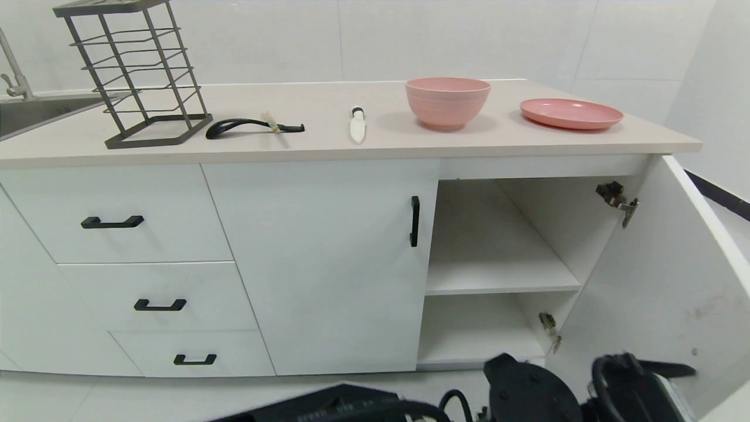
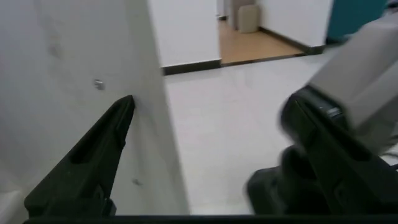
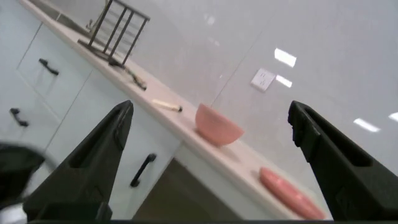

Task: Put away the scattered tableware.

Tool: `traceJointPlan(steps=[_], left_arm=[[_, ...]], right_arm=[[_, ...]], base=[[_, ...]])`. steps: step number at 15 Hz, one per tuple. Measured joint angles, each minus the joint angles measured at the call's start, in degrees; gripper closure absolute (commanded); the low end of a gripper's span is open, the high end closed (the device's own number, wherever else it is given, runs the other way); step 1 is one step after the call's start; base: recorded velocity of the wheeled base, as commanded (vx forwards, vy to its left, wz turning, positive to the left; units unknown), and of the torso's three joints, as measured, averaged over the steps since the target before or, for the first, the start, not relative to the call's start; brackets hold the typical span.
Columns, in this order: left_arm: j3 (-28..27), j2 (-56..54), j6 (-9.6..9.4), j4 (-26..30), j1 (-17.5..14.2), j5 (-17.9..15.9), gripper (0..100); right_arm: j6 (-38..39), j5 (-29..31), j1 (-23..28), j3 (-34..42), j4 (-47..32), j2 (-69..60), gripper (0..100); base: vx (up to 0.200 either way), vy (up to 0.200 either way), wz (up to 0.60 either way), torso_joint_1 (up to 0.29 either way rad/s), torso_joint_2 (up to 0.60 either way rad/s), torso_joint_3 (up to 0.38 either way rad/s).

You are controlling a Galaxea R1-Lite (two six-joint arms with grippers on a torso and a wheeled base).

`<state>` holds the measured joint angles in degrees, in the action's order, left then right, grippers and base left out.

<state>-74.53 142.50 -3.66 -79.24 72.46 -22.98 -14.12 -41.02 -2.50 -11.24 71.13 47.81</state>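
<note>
**A:** What is cut off on the left?

**B:** The sink (image 1: 35, 111) runs out past the edge, and its faucet (image 1: 14, 70) is cropped at the top. Next to it one wire rack (image 1: 140, 73) stands on the countertop (image 1: 328, 143), its upper corner cropped too.

**A:** And the tableware?

**B:** All of it lies in a row on the countertop. One black ladle (image 1: 234, 124) is just beside the rack's foot. A thin pale stick (image 1: 271, 122) lies across its handle, too small to identify. One white knife (image 1: 357, 126) lies well apart, its black end away from the front edge. Then come one pink bowl (image 1: 447, 102), upright, and one pink plate (image 1: 571, 113) near the right end, apart from the bowl.

**A:** Below the top?

**B:** Three drawers (image 1: 117, 211), all closed, each with one black handle. One closed door (image 1: 328, 264) has an upright handle. To its right the cupboard is open, with one shelf (image 1: 498, 275) across the middle. The open door (image 1: 662, 275) is swung outward, its outer edge cropped. Two hinges (image 1: 615, 199) are visible.

**A:** The grippers?

**B:** The left gripper (image 2: 208, 106) has its fingers spread wide and holds nothing. One finger is just beside a blurred white panel (image 2: 74, 74); I cannot tell whether they touch. The right gripper (image 3: 211, 107) is also spread and holds nothing, with the bowl and plate far off beyond its fingers.
</note>
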Motion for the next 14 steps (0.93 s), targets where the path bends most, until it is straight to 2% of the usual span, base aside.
traceJointPlan(steps=[1,2,3,5,7,11,12,14], left_arm=[[-1.0,0.8,1.69,-0.2,1.9,0.2,0],[-1.3,1.2,2.16,-0.4,2.5,0.3,0],[-0.7,1.2,2.32,-1.0,1.1,0.4,0],[4.3,-0.8,2.33,-1.7,-3.3,0.6,0],[14.1,-7.4,2.21,-3.4,-9.9,0.5,0],[34.0,-28.1,2.13,-6.5,-23.8,0.2,0],[38.4,-34.4,2.32,-6.7,-27.1,0.0,0],[45.6,-48.3,3.95,-5.5,-33.1,-0.6,0]], right_arm=[[0.0,0.0,0.0,-2.2,0.0,-0.5,0],[0.0,0.2,0.0,-3.8,-0.1,-1.1,0],[0.0,0.4,0.2,-4.7,-0.2,-1.7,0],[0.1,0.5,0.6,-5.0,-1.4,-3.1,0],[0.1,0.5,0.8,-4.4,-4.5,-4.7,0],[0.2,0.8,0.9,-3.5,-18.9,-10.5,0],[0.3,1.0,0.9,-3.2,-22.6,-12.4,0],[0.4,2.0,1.4,-1.7,-31.4,-17.0,0]], base=[[0.000,0.000,0.00,0.000,0.00,0.000],[0.000,0.000,0.00,0.000,0.00,0.000],[0.000,0.000,0.00,0.000,0.00,0.000],[0.000,0.000,0.00,0.000,0.00,0.000],[0.000,0.000,0.00,0.000,0.00,0.000],[0.000,0.000,0.00,0.000,0.00,0.000],[0.000,0.000,0.00,0.000,0.00,0.000],[0.000,0.000,0.00,0.000,0.00,0.000]])
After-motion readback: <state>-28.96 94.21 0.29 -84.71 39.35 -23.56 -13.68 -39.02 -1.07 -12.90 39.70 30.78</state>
